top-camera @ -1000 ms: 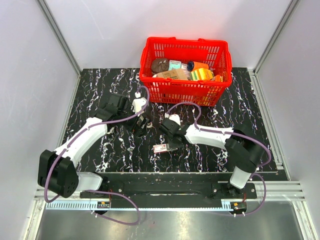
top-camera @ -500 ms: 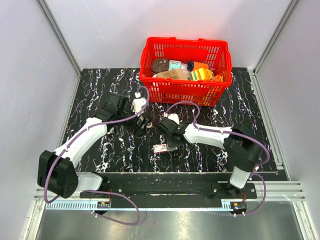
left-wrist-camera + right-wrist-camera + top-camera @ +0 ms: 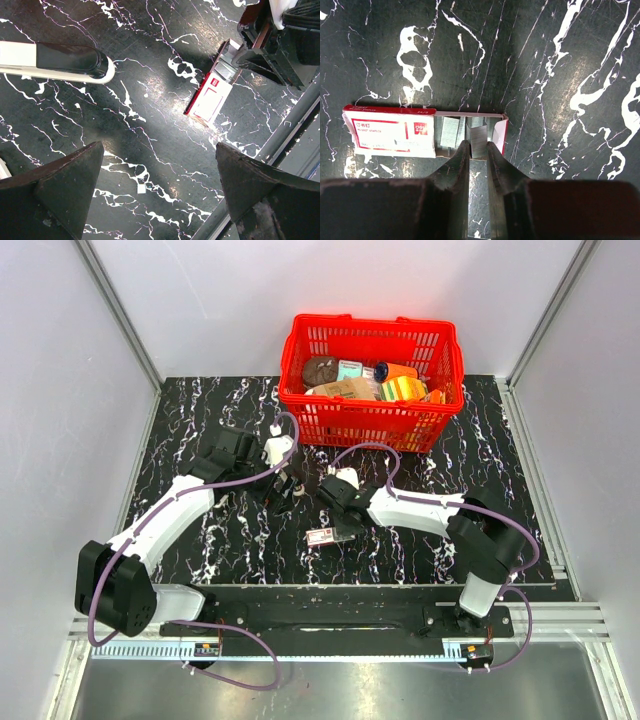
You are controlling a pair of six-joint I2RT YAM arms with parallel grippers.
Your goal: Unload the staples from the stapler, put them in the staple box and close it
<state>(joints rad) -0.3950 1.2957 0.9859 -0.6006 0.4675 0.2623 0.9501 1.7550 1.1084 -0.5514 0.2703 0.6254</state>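
nearest the bases, the right arm has edged slightly leftward since a second ago, its elbow and wrist both a touch closer to the middle of the black, white-veined tabletop (image 3: pixel 200 540); the left arm, the box and the basket lie as they did. the right tool (image 3: pixel 477 146) reaches down to the small box (image 3: pixel 395 132) with the white-and-red label, whose tray is slid out to one side and shows silver staples. its two fingers (image 3: pixel 457 165) stand almost together and pinch a short staple strip (image 3: pixel 479 136) at the tray's open end, so it is closed on that strip. a little beyond the box, the left tool (image 3: pixel 159 147) hangs over bare tabletop with its fingers spread wide and nothing between them. the stapler (image 3: pixel 65 61) lies flat on the tabletop ahead of the left tool, towards the upper left of the left wrist view and clear of both fingers. it is a slim bar, black on top with a pale strip beneath, lying crosswise there with its rounded end towards the box. it is well apart from the right tool and touches neither tool. farthest back, the red basket (image 3: pixel 370 425) stands at the tabletop's rear edge, holding packets.
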